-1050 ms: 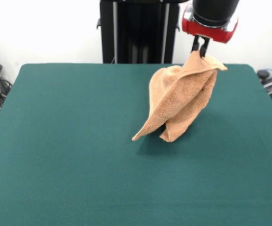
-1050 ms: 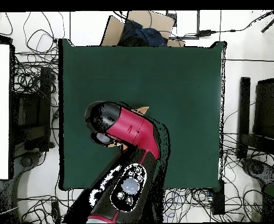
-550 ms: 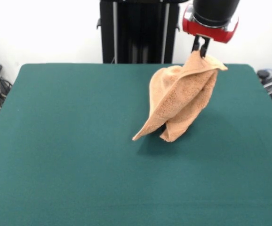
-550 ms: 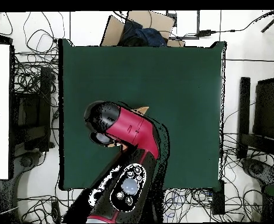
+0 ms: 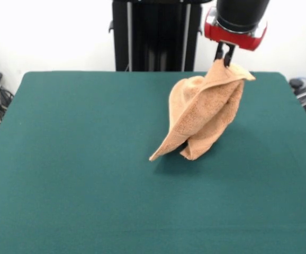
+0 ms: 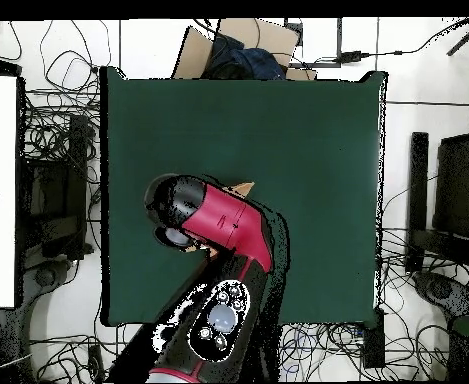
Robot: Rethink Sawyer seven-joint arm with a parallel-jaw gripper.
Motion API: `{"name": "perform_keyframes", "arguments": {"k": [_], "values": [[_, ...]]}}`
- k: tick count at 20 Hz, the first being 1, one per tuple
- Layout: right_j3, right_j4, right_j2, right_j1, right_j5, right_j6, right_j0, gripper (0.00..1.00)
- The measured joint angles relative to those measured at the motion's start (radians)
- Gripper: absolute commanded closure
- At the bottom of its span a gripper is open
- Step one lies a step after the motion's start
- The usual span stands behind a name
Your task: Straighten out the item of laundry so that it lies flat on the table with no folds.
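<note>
Lift step: towel (image 5: 203,114) pinched by gripper (image 5: 225,57) jaws at 1 o'clock, tips touching table (image 5: 79,174); spreading required next

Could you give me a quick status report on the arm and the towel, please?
Gripper shut on towel, jaws pinching its top corner. Towel hanging bunched, lower tips touching table. Nothing in the way.

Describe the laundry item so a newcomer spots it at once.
On the green table, look under the red and black arm toward the far right. The peach-orange towel hangs bunched from the tool, its lower tips touching the cloth, the only item on the table.
</note>
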Motion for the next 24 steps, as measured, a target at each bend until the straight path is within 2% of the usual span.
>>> {"name": "perform_keyframes", "arguments": {"k": [24], "values": [[0.000,0.000,0.000,0.011,-0.027,0.000,0.021,1.00]]}}
